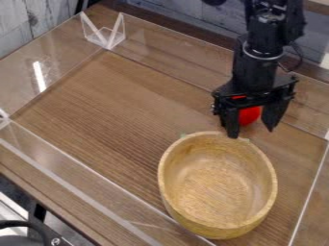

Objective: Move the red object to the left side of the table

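The red object (251, 116) is a small bright-red toy fruit lying on the brown wood-grain table (115, 106) at the right side, just behind the wooden bowl. My gripper (253, 117) points straight down right over it, open, with one dark finger on each side of the fruit. The gripper body hides most of the fruit, and only a red patch shows between the fingers. I cannot tell whether the fingers touch it.
A large light wooden bowl (217, 183) sits at the front right, close below the gripper. Clear acrylic walls (52, 163) border the tabletop, and a folded clear piece (103, 32) stands at the back left.
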You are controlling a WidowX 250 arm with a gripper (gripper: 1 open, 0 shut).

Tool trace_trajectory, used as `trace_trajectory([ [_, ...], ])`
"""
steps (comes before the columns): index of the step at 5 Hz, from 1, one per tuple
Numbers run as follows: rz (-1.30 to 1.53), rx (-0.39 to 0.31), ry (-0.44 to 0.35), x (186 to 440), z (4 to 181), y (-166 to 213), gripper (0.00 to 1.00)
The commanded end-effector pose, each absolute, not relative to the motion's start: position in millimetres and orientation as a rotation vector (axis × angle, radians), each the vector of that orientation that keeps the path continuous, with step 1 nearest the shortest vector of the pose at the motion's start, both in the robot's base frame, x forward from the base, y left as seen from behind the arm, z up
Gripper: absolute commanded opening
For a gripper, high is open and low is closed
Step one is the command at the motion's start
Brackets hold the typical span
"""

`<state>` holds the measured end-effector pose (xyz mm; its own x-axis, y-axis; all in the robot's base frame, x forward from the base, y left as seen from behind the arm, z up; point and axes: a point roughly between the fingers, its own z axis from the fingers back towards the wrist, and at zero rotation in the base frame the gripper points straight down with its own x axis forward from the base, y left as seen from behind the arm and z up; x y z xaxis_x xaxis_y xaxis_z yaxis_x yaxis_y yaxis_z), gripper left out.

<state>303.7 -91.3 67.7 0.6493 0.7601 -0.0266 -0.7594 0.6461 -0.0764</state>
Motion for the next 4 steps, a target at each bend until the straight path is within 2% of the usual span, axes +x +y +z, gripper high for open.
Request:
trace_trajectory([
  [1, 0.910, -0.138, -0.065, 321.8, 83.3, -83.6, 1.00],
  [4, 0.987, -0.160, -0.092, 357.4, 89.2, -60.4, 1.00],
])
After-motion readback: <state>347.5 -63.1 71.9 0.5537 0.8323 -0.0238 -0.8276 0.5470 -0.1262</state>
